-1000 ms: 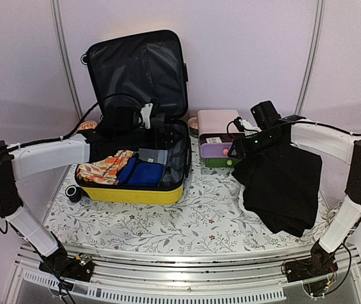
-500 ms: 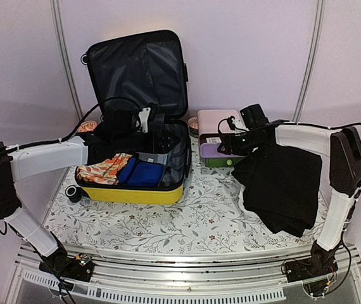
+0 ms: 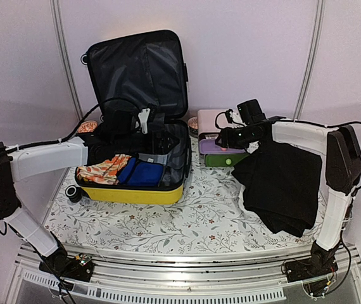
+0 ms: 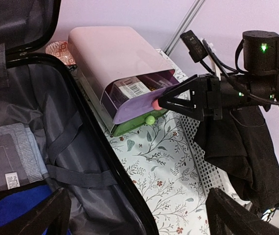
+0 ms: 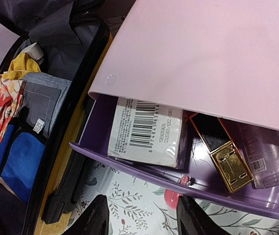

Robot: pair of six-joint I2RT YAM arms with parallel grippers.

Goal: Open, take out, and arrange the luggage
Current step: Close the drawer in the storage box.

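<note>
A drawer box [image 3: 216, 120] stands just beside the open luggage [image 3: 130, 194].

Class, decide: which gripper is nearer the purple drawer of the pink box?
Right. The right gripper is at the front of the purple drawer; the left gripper hovers over the open luggage.

Yellow, black-lined luggage [image 3: 133, 193], pink-and-purple drawer box [image 3: 213, 119], white floral-print tablecloth [image 3: 187, 221]

Left claw [image 4: 139, 215] gapes wide; right claw [image 5: 142, 218] stands half parted, reaching leftward.
</note>
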